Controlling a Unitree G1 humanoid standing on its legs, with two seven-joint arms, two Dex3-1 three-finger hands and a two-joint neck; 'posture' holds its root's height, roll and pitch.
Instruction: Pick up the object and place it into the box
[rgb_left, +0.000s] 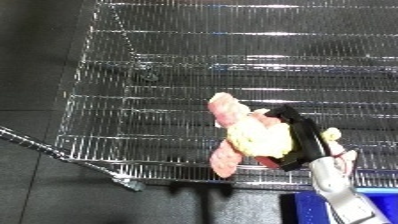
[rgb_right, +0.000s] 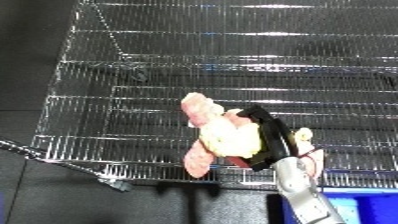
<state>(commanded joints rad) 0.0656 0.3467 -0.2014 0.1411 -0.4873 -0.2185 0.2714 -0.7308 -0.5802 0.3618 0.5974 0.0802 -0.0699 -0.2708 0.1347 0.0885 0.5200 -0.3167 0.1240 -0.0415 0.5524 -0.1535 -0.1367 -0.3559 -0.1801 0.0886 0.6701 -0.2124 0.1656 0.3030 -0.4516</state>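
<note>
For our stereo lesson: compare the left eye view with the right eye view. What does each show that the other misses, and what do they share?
Only the left eye view: more dark floor left of the wire rack. Only the right eye view: a wider strip of the blue bin at the lower right. Both: the right hand curled round the pink and yellow plush toy above the rack, and the silver forearm rising from the bottom edge. The left hand shows in neither.

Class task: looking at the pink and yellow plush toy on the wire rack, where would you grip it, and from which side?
Grip the plush toy round its yellow middle, from its right, as the right hand does now: the pink limbs look thin and floppy, and the body is the bulkiest part.
</note>
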